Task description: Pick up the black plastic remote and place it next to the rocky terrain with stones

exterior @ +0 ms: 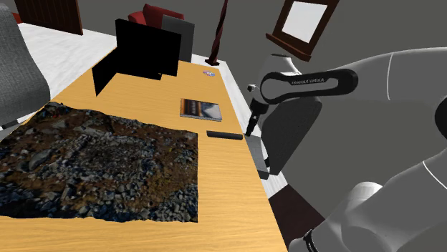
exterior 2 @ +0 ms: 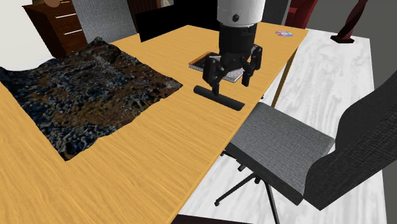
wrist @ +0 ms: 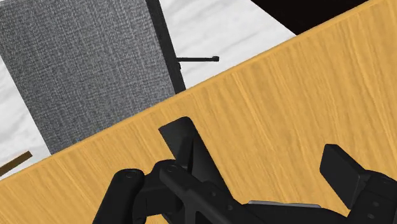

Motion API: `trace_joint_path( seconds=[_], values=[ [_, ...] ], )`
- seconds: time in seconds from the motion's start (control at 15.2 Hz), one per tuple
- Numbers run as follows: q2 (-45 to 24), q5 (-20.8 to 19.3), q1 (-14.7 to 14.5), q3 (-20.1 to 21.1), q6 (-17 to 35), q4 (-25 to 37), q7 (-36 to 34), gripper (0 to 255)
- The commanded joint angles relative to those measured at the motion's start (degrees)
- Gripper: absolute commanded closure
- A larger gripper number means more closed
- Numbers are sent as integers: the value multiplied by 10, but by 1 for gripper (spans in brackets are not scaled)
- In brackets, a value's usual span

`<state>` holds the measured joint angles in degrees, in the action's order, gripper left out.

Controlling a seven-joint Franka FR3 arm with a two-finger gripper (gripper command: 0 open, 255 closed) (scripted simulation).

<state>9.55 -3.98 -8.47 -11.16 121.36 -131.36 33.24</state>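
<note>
The black remote (exterior: 223, 134) (exterior 2: 219, 97) lies flat on the wooden table (exterior: 222, 186) near its edge, a short way from the rocky terrain mat (exterior: 93, 161) (exterior 2: 89, 89). My gripper (exterior: 249, 131) (exterior 2: 228, 83) (wrist: 264, 159) hovers just above the table by the remote's end nearest the table edge. It is open, the two black fingers (wrist: 184, 146) stand wide apart and nothing is between them. The remote lies under the left finger and bare wood under the right one in the wrist view.
A thin book (exterior: 200, 109) (exterior 2: 200, 62) lies just beyond the remote. Black boxes (exterior: 147, 49) stand at the table's far end, with a small disc (exterior: 210, 73) nearby. A grey office chair (exterior 2: 280, 146) (wrist: 83, 70) sits tight against the table edge beside the gripper.
</note>
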Motion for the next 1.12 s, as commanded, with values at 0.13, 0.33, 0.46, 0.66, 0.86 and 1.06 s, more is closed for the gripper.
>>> trace_joint_path(
  seconds=[0.13, 0.33, 0.46, 0.66, 0.86, 1.06],
  values=[
    [-79, 11, -14, 1, 52, 44, 86, 0],
    [-137, 22, -20, 8, 83, 83, 146, 0],
    [-174, 28, -24, 15, 102, 111, 184, 0],
    [-203, 32, -24, 22, 119, 128, 209, 0],
    [-218, 35, -23, 23, 140, 123, 211, 0],
    [-237, 38, -21, 24, 163, 118, 214, 0]
  ],
)
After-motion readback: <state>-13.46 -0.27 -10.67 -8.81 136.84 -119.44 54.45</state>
